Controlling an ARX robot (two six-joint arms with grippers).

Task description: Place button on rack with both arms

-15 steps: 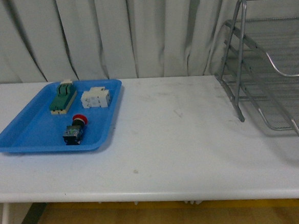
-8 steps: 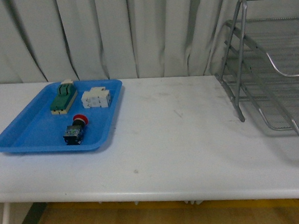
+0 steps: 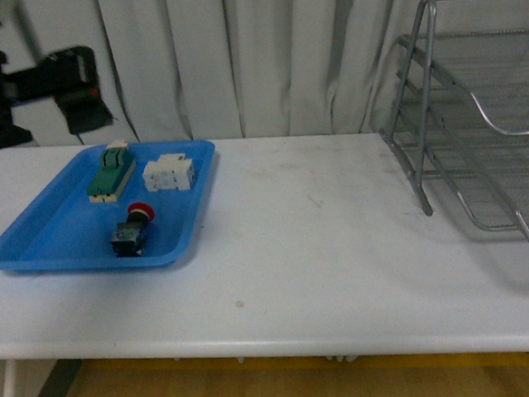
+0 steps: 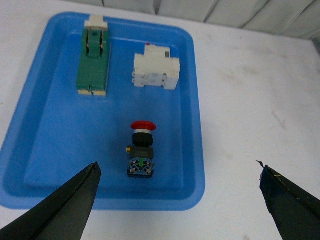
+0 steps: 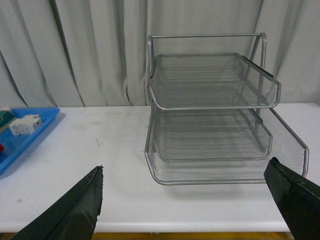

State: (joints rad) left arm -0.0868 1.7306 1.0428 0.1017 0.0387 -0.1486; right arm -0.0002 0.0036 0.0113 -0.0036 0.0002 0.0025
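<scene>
Broadly, a white tabletop (image 3: 322, 249), lightly scuffed with faint grey marks, is seen backed by a pale pleated curtain (image 3: 236, 55), and a strip of wooden floor (image 3: 260, 390) is visible below its near edge. A blue tray (image 3: 40, 241) is set at the left. The button (image 3: 132, 230) is laid on its side in the tray's near part, red cap pointing far, apart from the green block (image 3: 111, 171) and white part (image 3: 170, 173). The rack (image 3: 477, 120) is stood at the right. The left arm (image 3: 52, 82) is held above the tray's far left corner. The left claw (image 4: 178, 167) and right claw (image 5: 185, 166) are both spread wide, with nothing gripped.
</scene>
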